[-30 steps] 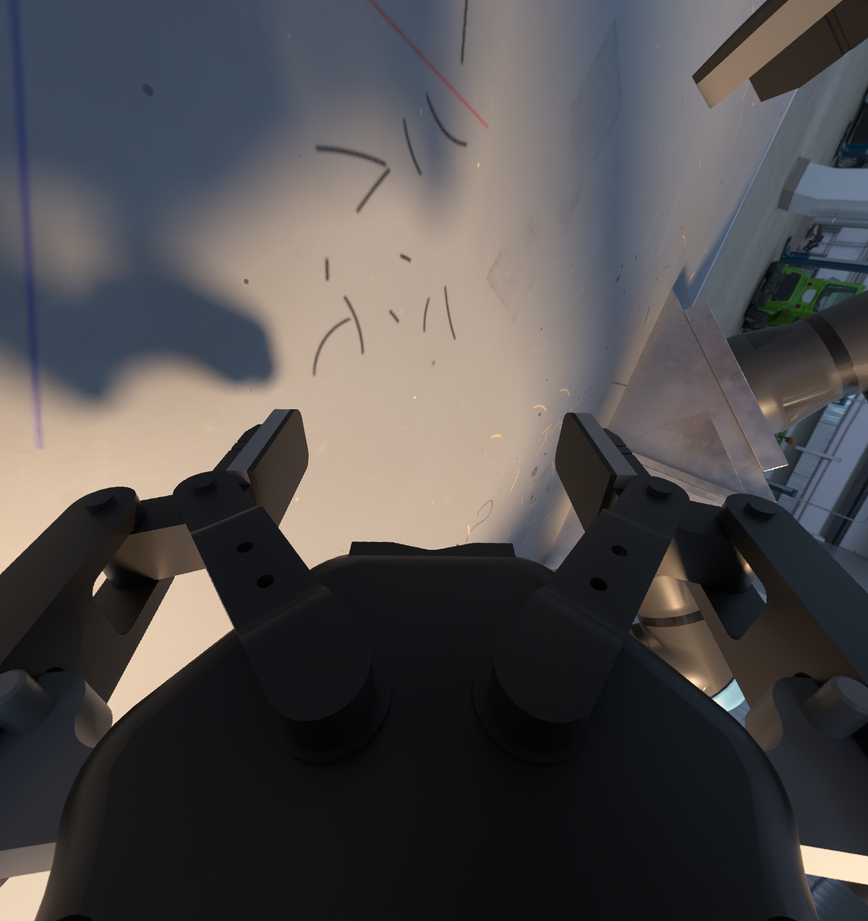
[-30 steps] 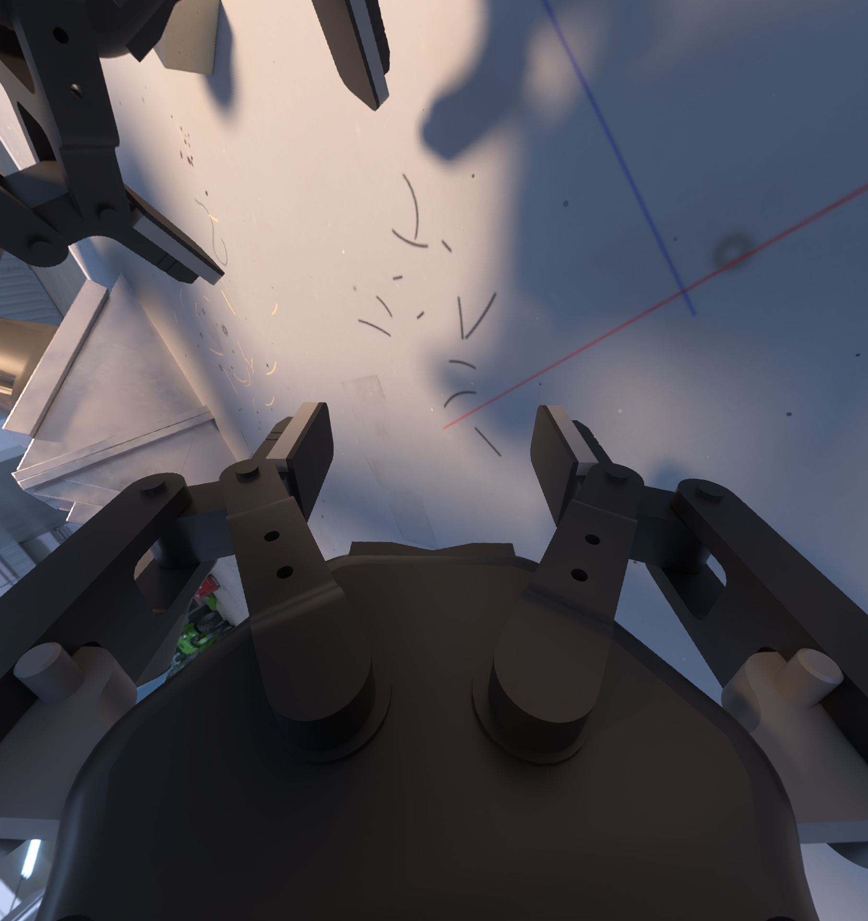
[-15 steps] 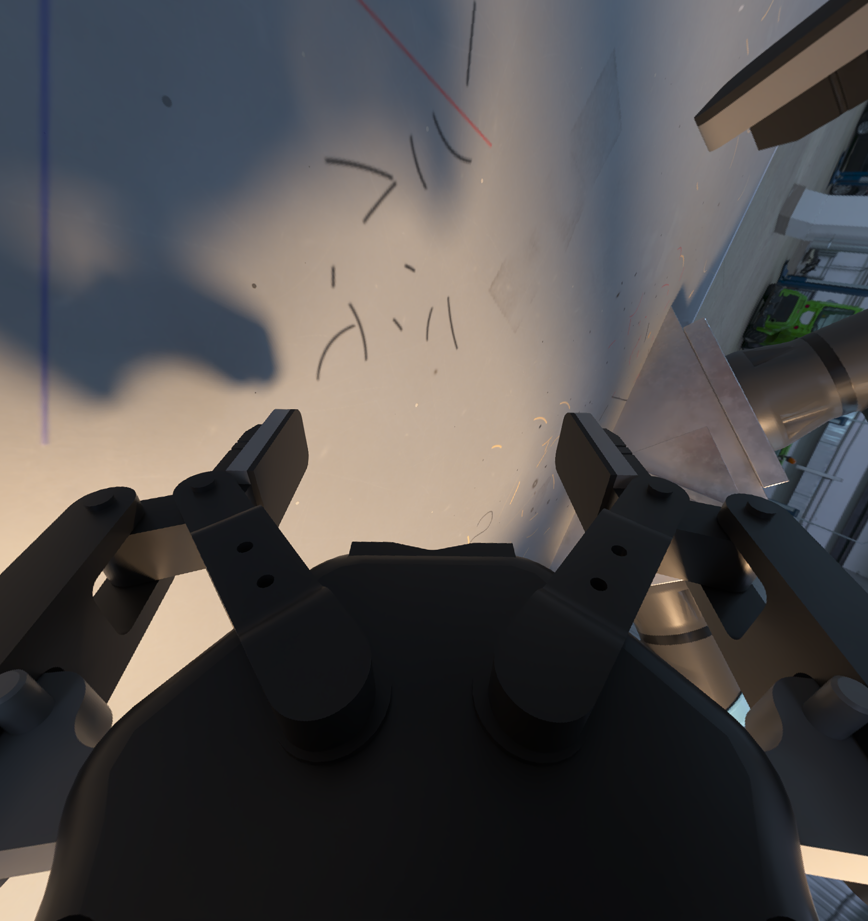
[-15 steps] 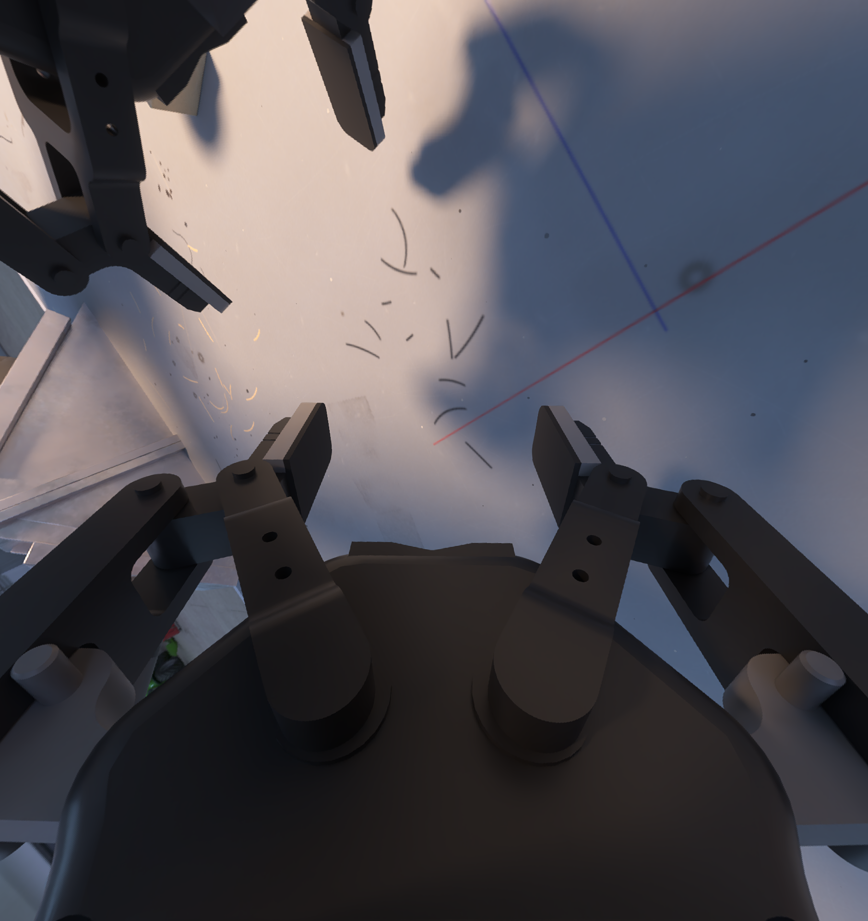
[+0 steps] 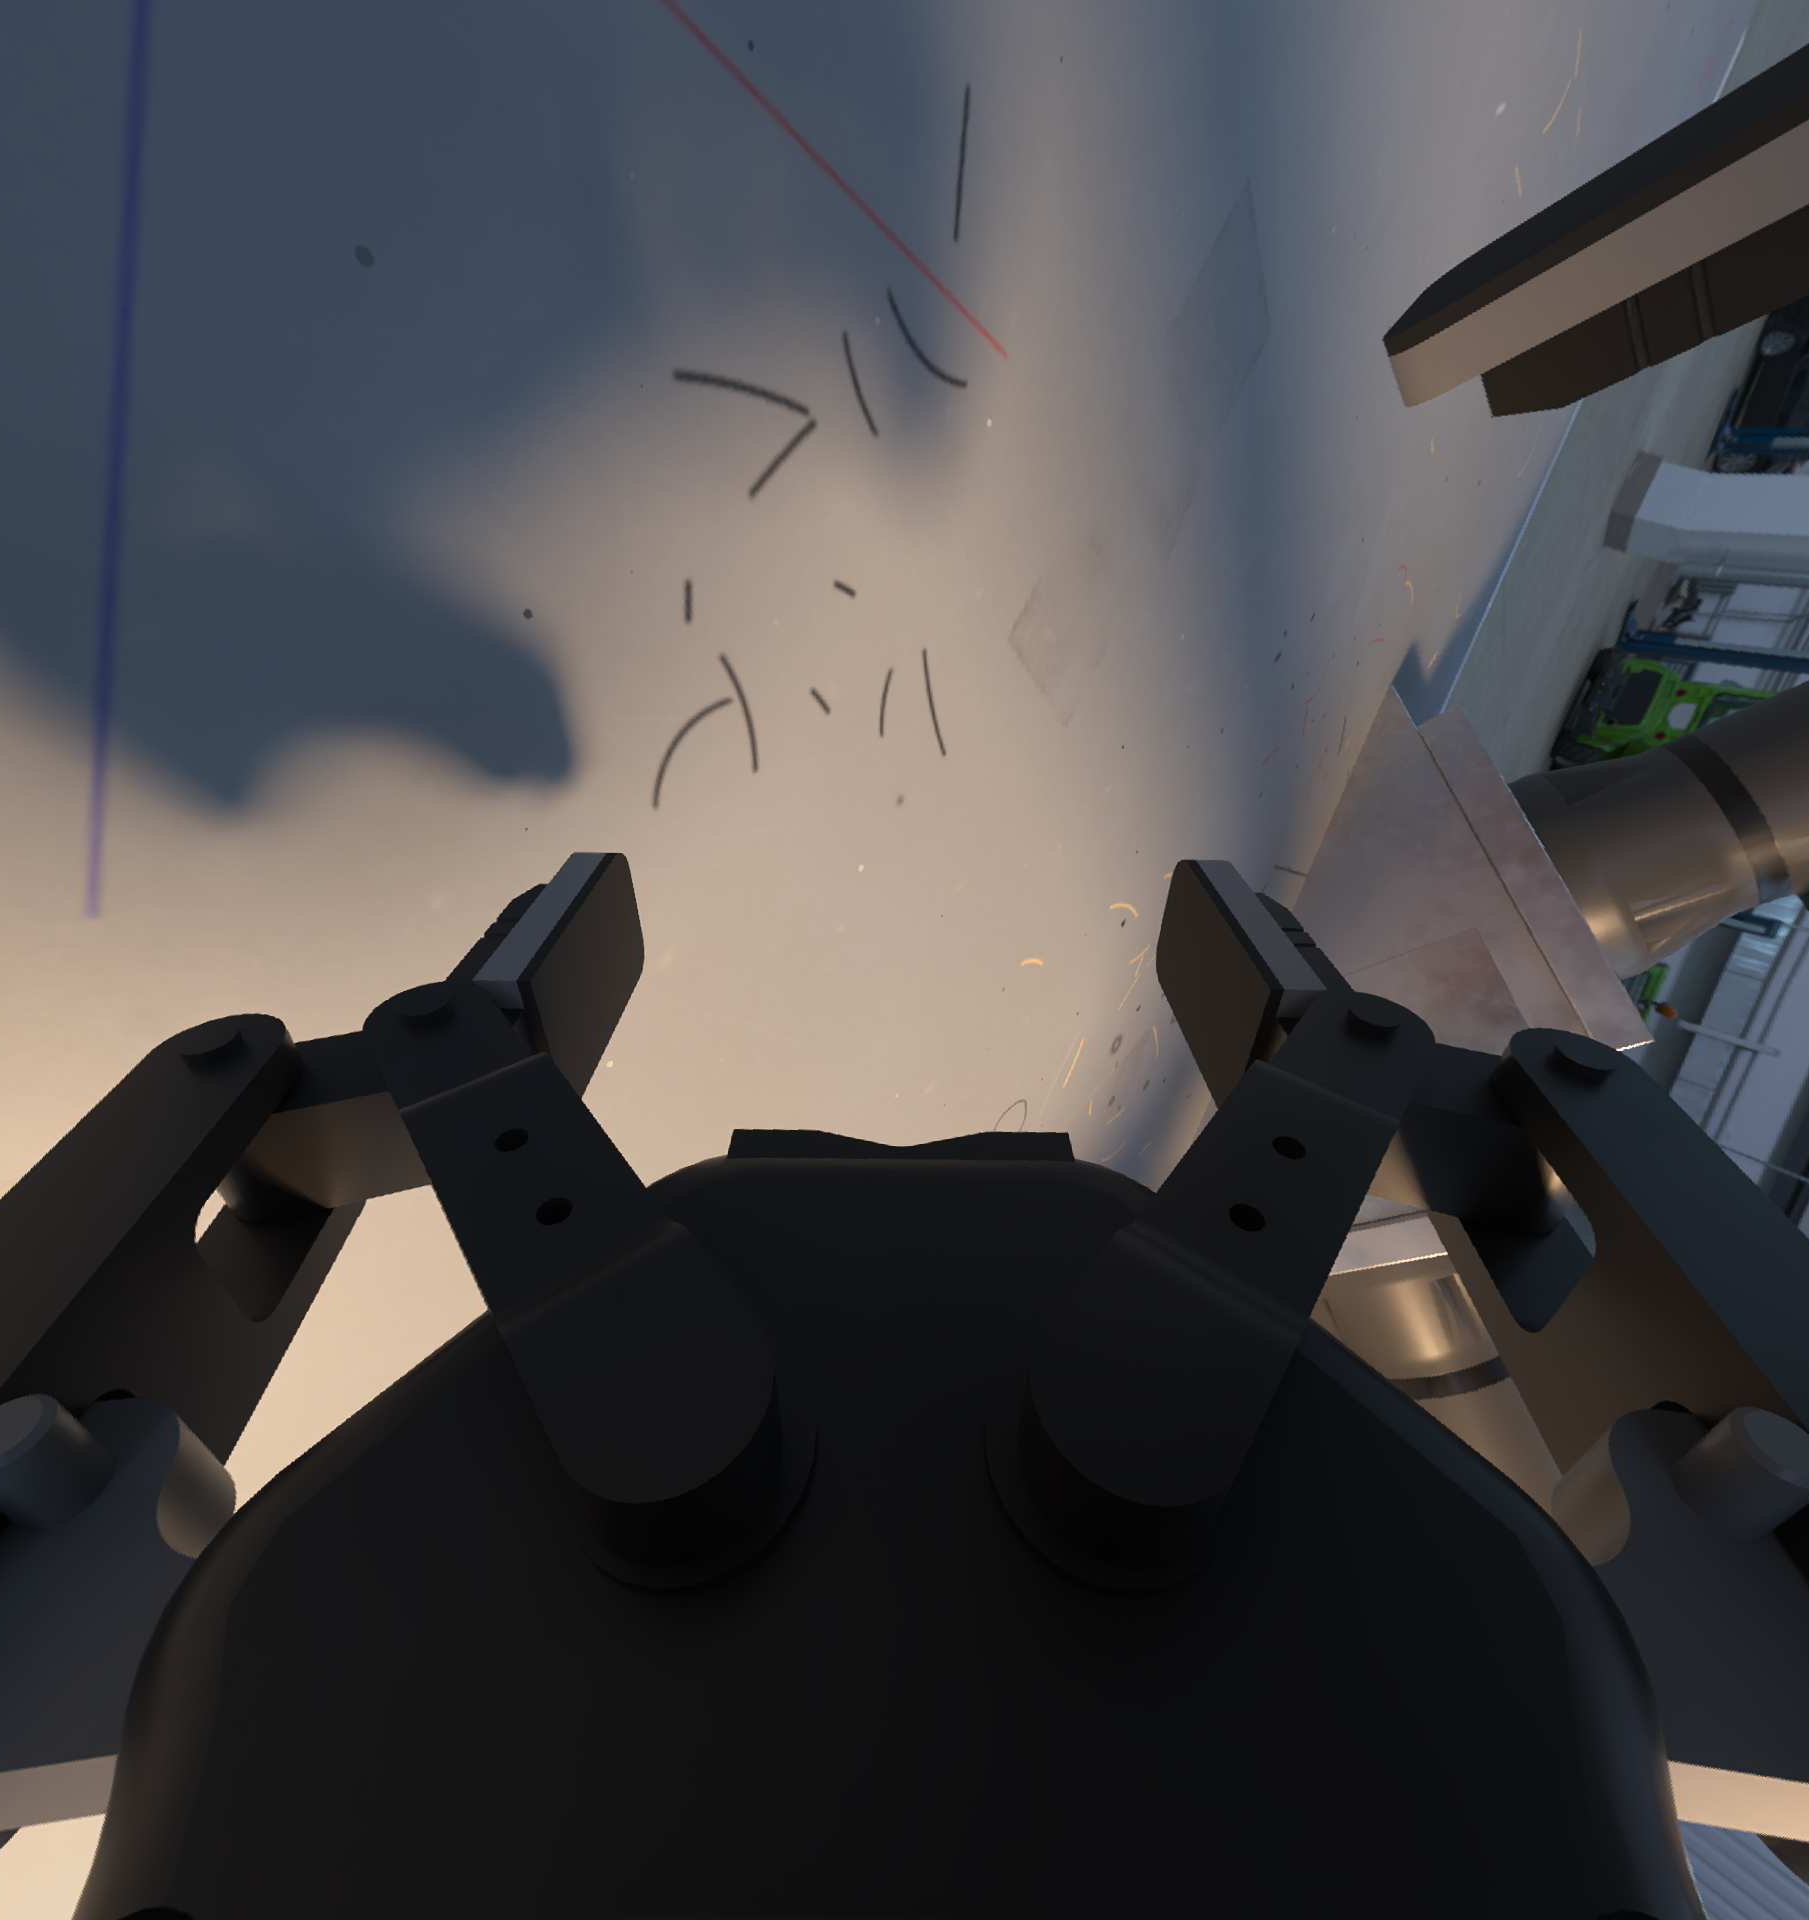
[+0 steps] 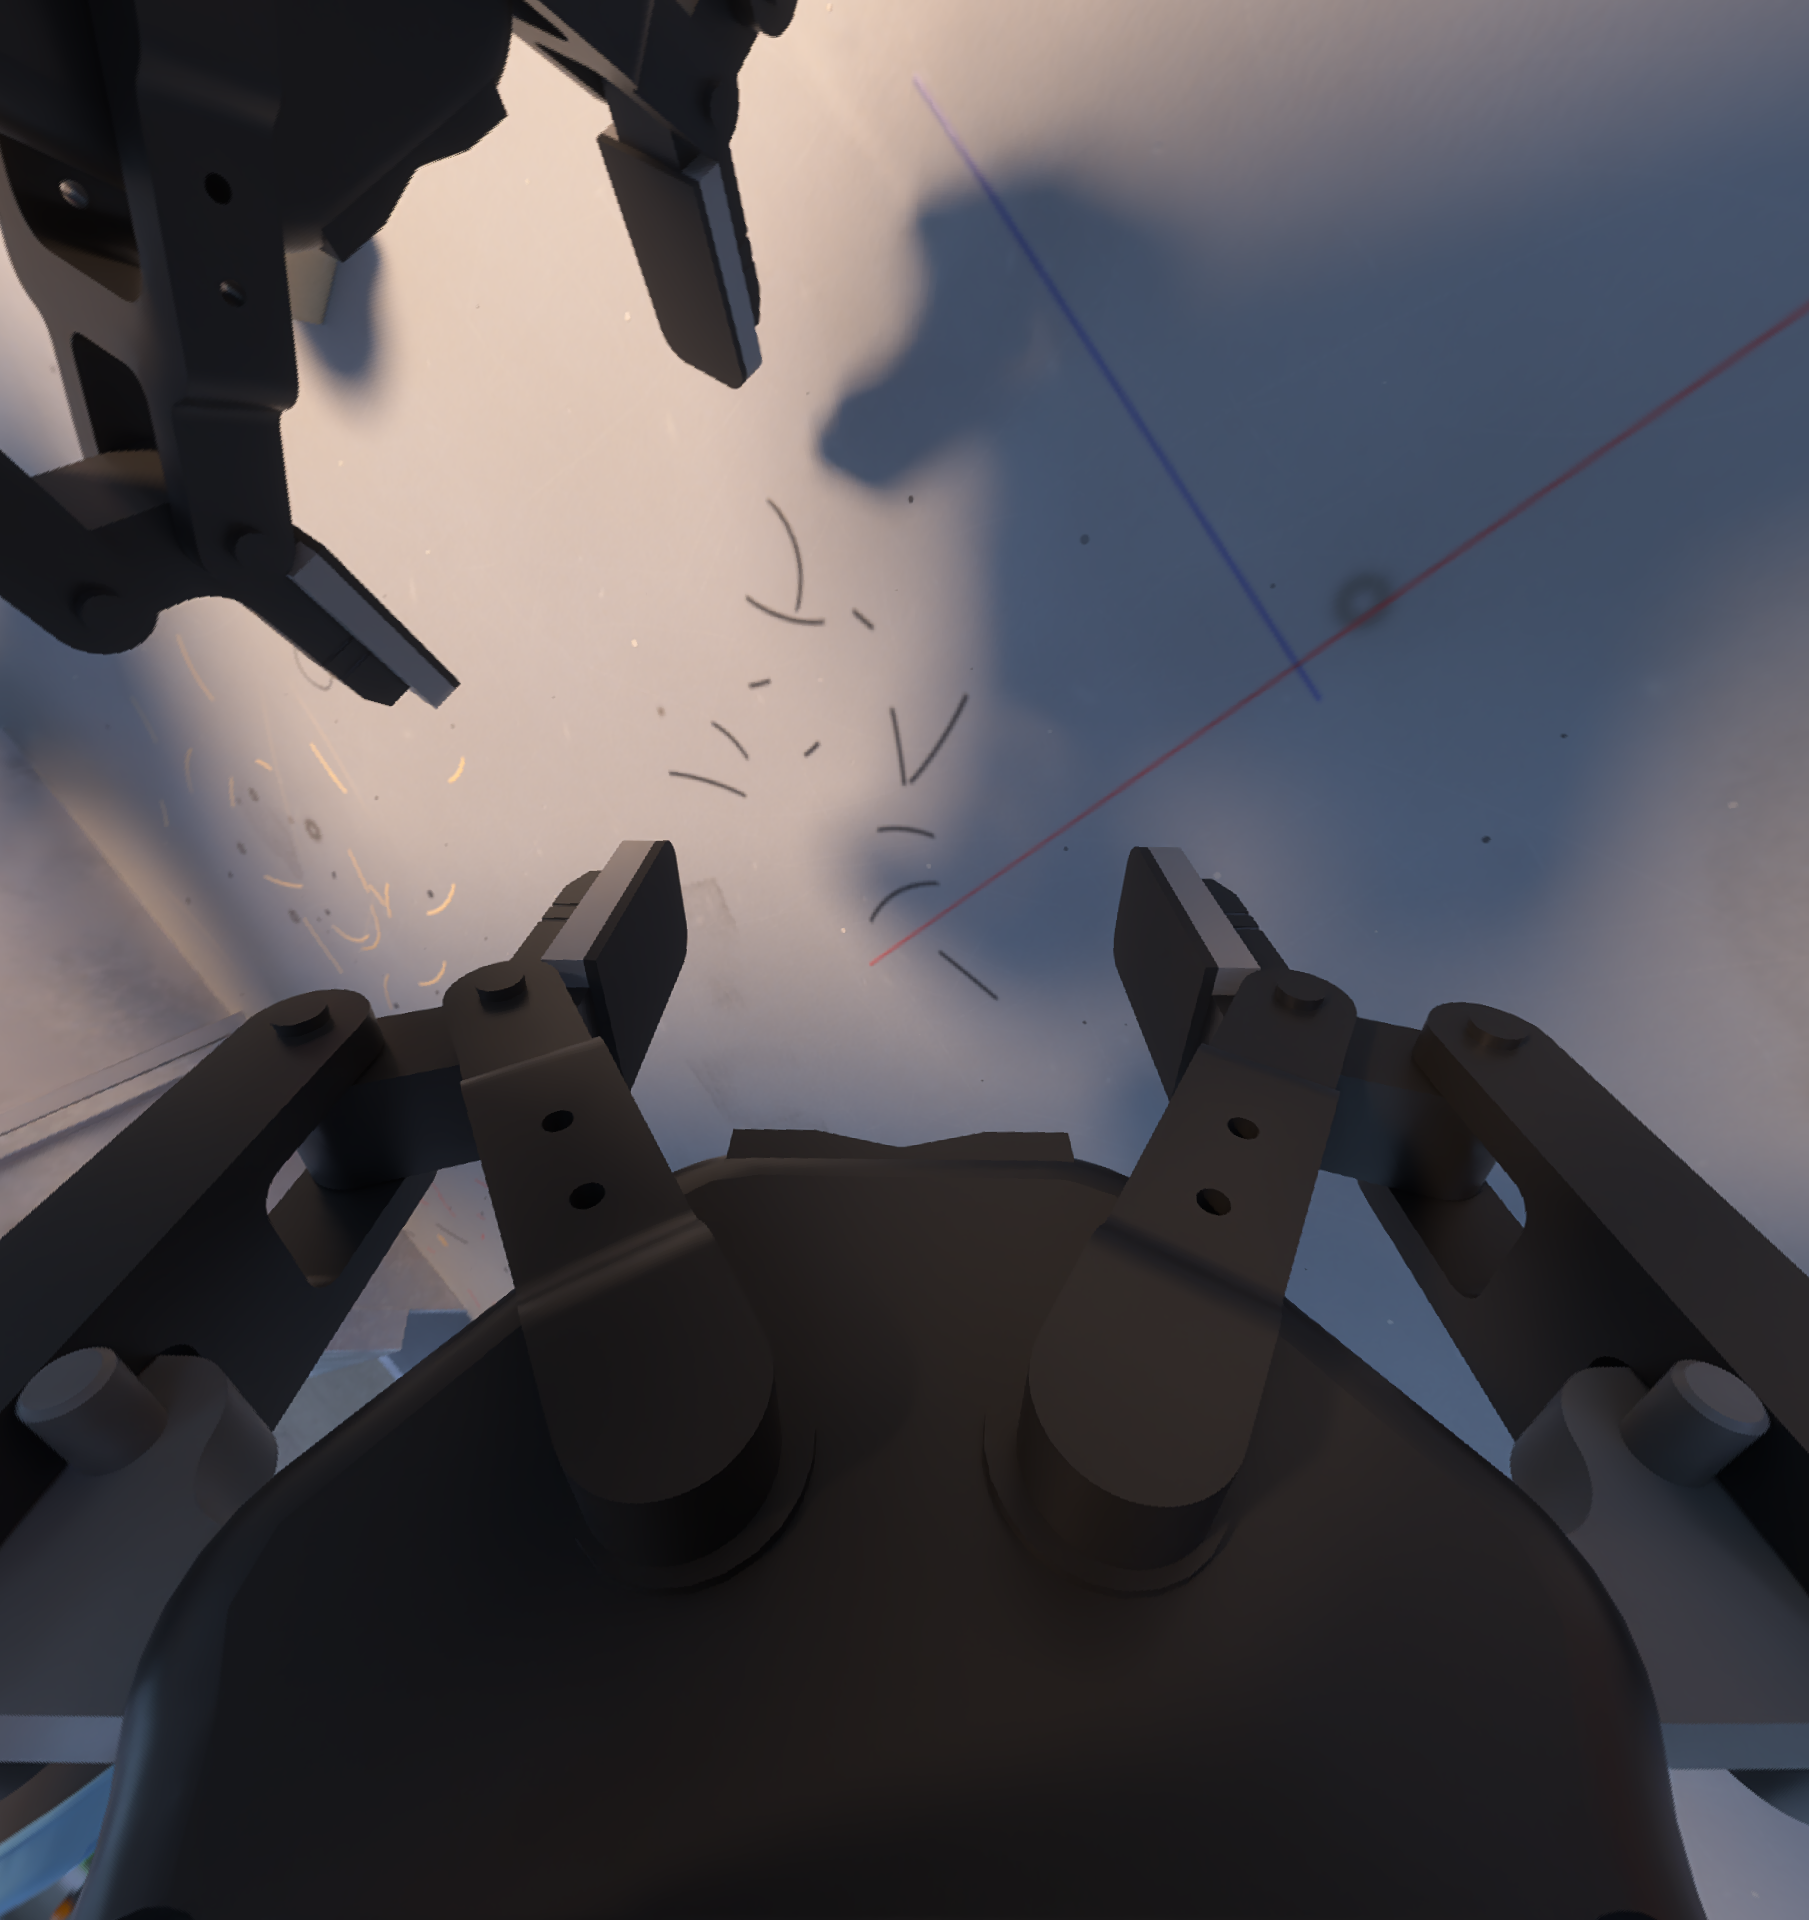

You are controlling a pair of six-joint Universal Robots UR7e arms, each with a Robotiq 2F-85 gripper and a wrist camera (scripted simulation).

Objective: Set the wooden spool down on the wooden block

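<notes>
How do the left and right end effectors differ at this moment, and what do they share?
The left end effector shows in both views, appearing again at the upper left of the right wrist view; of the right end effector, only one finger reaches the left wrist view. The red line ends near the right end effector but far ahead of the left one. Both are open and empty above the scratched table; no spool shows, and only part of the block does.

A pale tabletop point(image 5: 879, 935), scuffed with short dark marks point(image 6: 806, 727), catches warm light. Broad soft shadows point(image 5: 256, 623) cross it.
</notes>
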